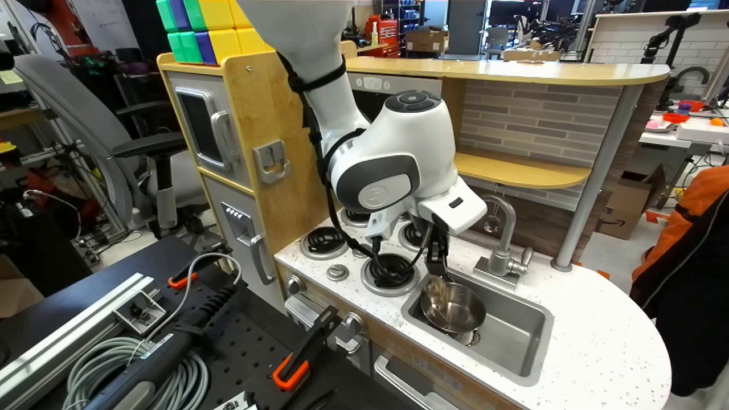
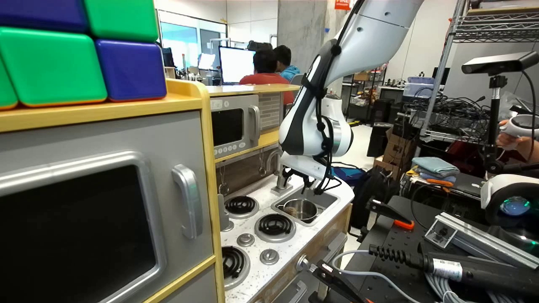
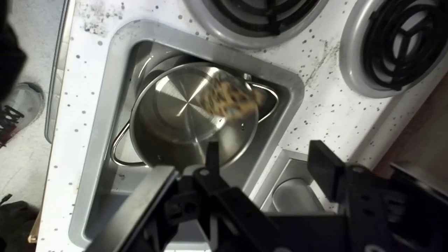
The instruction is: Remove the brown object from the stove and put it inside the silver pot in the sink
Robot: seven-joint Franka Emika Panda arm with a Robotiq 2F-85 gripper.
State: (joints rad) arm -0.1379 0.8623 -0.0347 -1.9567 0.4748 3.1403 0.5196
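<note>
My gripper (image 3: 267, 161) is open, its black fingers apart with nothing between them. It is above the sink (image 1: 515, 341), near the pot's edge in an exterior view (image 1: 437, 270). The silver pot (image 3: 164, 136) stands in the sink; it shows in both exterior views (image 1: 464, 319) (image 2: 310, 208). The brown object (image 3: 229, 99) is mottled tan and brown, and blurred in the wrist view. It appears within or just above the pot, on the stove side (image 1: 437, 293) (image 2: 289, 210). I cannot tell whether it rests on the bottom. The stove (image 2: 252, 229) is beside the sink.
The chrome tap (image 1: 504, 242) rises behind the sink, close to my gripper. A wooden shelf (image 1: 521, 168) and a grey post (image 1: 601, 171) stand behind the counter. A black pegboard table (image 1: 245, 324) with clamps and cables is in front. Colored blocks (image 2: 54, 67) top the cabinet.
</note>
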